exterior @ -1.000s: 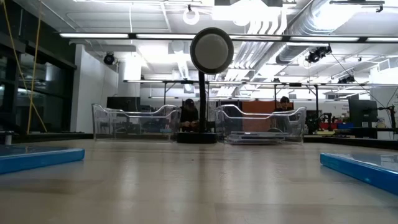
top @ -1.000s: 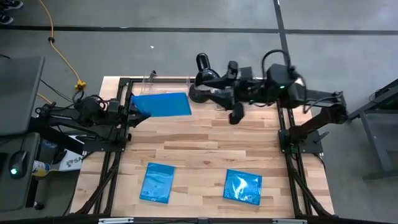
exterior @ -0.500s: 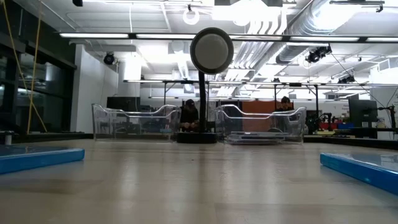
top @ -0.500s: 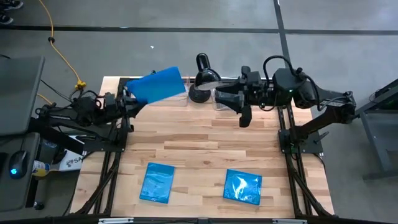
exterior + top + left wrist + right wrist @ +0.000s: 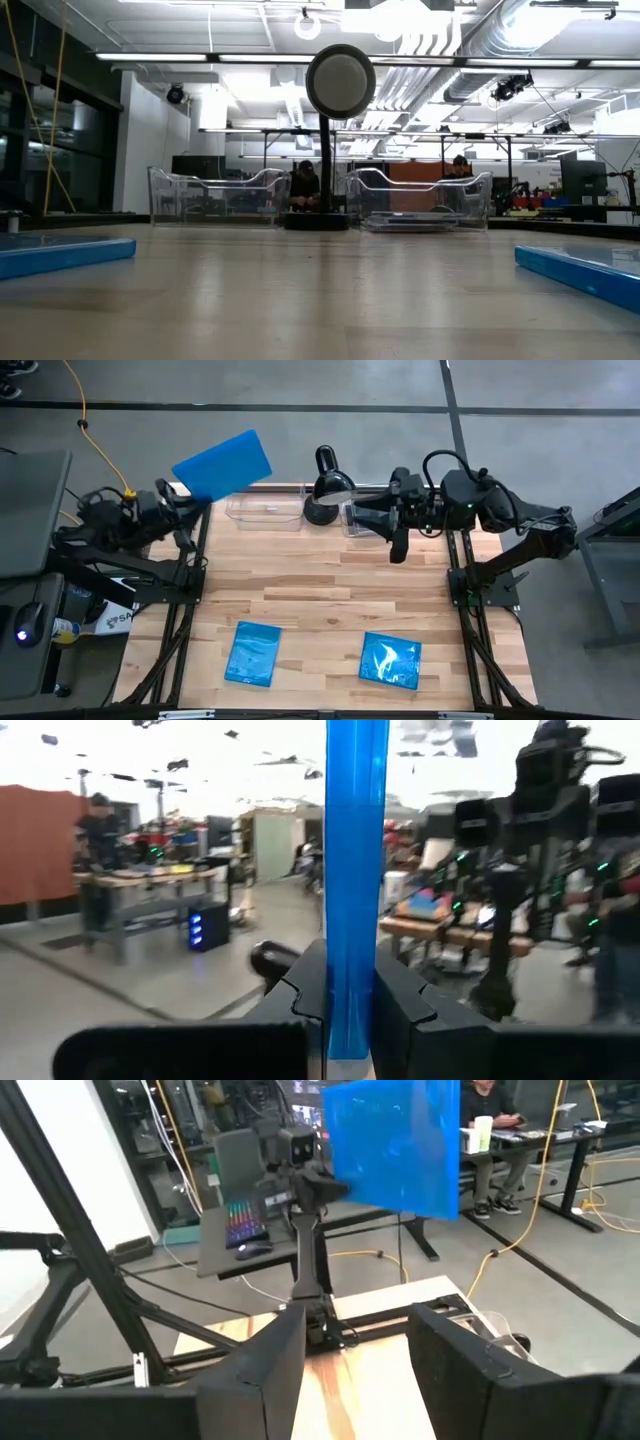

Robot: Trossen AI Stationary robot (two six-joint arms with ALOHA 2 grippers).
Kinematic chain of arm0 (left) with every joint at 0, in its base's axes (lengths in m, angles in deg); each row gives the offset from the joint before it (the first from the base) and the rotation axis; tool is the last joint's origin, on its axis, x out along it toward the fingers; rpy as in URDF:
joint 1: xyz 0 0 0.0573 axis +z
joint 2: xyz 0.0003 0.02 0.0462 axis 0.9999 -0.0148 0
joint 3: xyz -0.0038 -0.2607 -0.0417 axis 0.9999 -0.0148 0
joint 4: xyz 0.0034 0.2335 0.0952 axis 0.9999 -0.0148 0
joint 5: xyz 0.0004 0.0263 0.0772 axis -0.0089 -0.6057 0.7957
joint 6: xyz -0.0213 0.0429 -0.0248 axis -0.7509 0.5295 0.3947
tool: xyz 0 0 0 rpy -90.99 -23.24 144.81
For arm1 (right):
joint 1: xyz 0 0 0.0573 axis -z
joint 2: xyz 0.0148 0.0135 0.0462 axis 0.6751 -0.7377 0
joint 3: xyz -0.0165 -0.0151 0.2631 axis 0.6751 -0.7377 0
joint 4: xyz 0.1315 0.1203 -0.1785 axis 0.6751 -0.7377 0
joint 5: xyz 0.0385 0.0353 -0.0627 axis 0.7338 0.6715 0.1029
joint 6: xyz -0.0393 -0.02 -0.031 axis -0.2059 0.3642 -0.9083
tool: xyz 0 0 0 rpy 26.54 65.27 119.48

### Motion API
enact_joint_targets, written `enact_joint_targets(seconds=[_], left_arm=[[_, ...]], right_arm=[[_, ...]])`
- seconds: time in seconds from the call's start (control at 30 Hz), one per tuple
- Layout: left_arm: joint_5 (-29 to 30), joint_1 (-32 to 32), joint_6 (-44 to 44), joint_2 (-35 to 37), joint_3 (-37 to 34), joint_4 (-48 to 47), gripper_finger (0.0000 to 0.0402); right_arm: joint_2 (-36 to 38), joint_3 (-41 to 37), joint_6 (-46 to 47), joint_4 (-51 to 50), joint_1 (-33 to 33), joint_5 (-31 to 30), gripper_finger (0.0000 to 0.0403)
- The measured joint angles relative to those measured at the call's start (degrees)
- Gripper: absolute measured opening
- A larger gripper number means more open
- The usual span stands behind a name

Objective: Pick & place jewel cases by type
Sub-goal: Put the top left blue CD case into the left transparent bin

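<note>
- A blue case (image 5: pixel 222 464) is held up above the table's far left corner, clamped edge-on between the left gripper's (image 5: pixel 350 1020) fingers.
- Two more blue cases (image 5: pixel 252 654) (image 5: pixel 390 659) lie flat near the near edge.
- The right gripper (image 5: pixel 368 518) hangs over the far-edge bin (image 5: pixel 362 517) with its fingers spread, holding nothing.

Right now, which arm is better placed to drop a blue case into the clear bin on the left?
Left. The left gripper already holds a blue jewel case raised near the left clear bin. The right gripper is open and empty, near the right clear bin.
</note>
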Motion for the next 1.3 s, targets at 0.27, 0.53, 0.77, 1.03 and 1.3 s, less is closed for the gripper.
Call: enact_joint_targets(seconds=[0.27,0.53,0.77,1.03,1.3], left_arm=[[5.81,0.00,0.28,-1.31,10.59,-11.46,0.0030],[15.59,-0.06,-0.37,-3.26,18.11,-20.61,0.0027],[17.75,-0.07,2.33,-5.58,24.76,-20.74,0.0027],[18.56,-0.07,10.88,-14.86,38.50,-20.45,0.0027],[16.94,-0.07,16.31,-27.52,54.31,-26.17,0.0027]], right_arm=[[0.13,0.00,0.00,-1.29,0.00,0.00,0.0160],[0.13,0.00,-0.69,-2.54,0.00,0.00,0.0161],[0.11,0.00,-0.87,-3.14,0.00,0.00,0.0161],[0.09,0.00,-0.90,-4.44,0.00,0.02,0.0161],[0.09,0.00,-0.90,-4.43,0.00,0.37,0.0161]])
